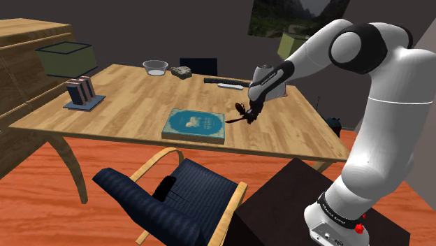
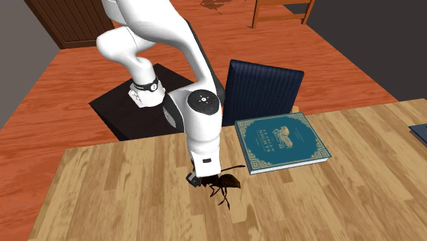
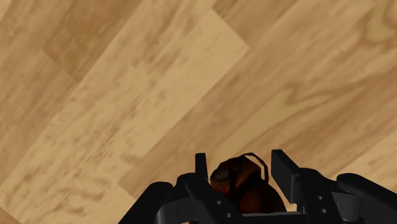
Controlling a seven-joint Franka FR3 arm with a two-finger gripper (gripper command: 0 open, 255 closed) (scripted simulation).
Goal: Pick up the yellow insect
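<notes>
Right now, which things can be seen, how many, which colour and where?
Long-legged insect: one, dark brown, between the fingers.
Hardcover book: one, teal, on the table beside the insect.
Plank-topped wooden table: one, light brown, under all.
Wood-framed armchair: one, navy, at the table.
Glass bowl: one, clear, table edge opposite the armchair.
Rock-like lump: one, grey, beside the bowl.
Box stand: one, black, beside the armchair.
Robot arm: one, white, over the table.
Fingers: two, black, clasping the insect.

Wooden table (image 1: 140, 105), blue armchair (image 1: 197, 186), reddish plank floor (image 1: 35, 190), dark grey walls (image 1: 154, 28)
</notes>
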